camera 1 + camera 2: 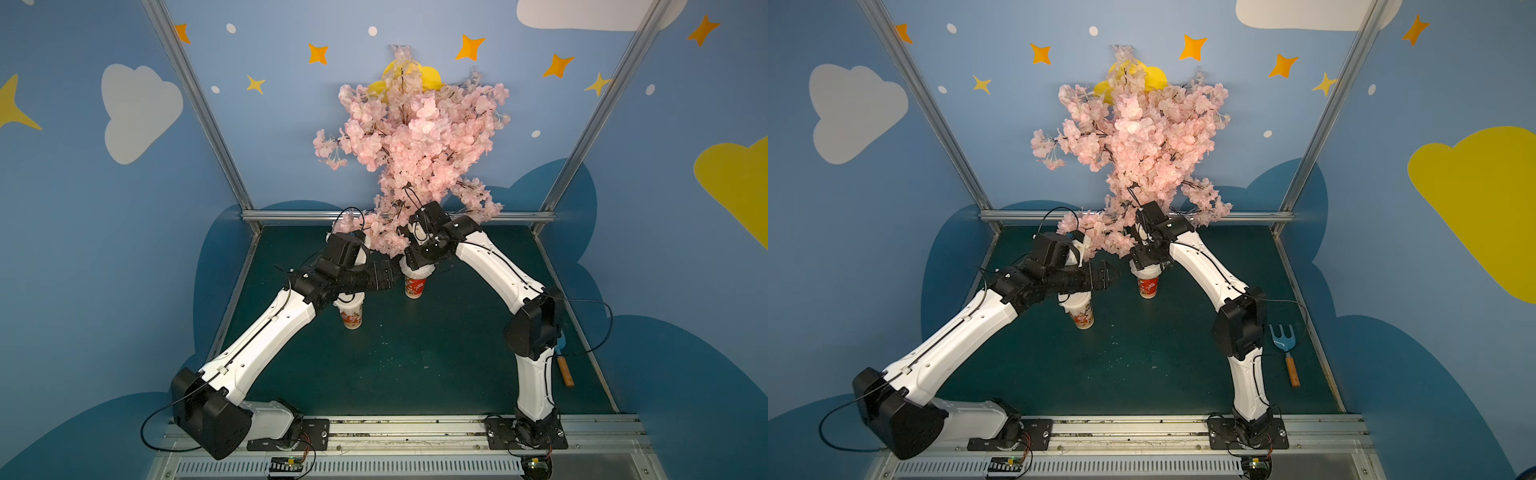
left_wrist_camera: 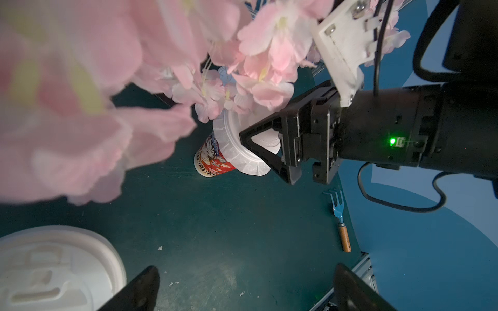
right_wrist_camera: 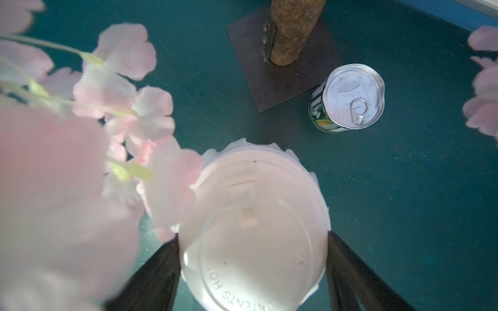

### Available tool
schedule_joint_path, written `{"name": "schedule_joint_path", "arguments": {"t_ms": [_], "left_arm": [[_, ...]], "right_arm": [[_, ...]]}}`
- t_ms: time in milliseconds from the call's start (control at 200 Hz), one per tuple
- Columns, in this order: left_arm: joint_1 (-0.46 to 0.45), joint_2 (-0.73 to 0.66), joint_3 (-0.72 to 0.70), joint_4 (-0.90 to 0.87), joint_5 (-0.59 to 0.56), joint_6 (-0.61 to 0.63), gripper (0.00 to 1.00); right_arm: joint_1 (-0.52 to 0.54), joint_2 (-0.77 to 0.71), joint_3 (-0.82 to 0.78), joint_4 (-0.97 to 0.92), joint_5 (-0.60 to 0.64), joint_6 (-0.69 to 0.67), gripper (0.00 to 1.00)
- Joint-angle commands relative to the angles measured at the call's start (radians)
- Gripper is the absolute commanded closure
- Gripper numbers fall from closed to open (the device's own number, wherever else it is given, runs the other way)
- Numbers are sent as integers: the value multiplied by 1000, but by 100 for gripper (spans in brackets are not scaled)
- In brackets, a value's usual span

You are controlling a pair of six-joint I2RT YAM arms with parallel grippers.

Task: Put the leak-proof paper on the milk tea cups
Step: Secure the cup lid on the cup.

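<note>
Near: a tall red-orange printed paper milk tea cup (image 1: 352, 318) stands capped by a smooth white plastic lid (image 2: 54, 269). Its rim looks bare of paper, though I am not certain. The left gripper (image 2: 245, 268) hovers just beyond, jaws fully spread, empty.

Farther: the second printed cup (image 2: 213, 159) wears crinkled greyish-white leak-proof paper (image 2: 229, 146), with a second lid (image 3: 253, 204) on top. The right gripper (image 3: 252, 238) is wide, fingers pressed against both sides of that lid.

Judgement: papering is not done yet, with the near cup still left.
</note>
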State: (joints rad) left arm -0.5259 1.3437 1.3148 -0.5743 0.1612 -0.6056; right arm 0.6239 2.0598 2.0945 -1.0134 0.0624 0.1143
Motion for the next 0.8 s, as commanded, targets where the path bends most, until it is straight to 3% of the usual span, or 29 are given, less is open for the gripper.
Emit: {"name": "schedule_joint_path", "arguments": {"t_ms": [0,791], "left_arm": [[2,-8,7,10,6,8,0],[-2,30,11,14,-3,-22,0]], "right_arm": [[5,33,25,-40,4,-6,19],[7,62,1,-98,-5,25,20]]}}
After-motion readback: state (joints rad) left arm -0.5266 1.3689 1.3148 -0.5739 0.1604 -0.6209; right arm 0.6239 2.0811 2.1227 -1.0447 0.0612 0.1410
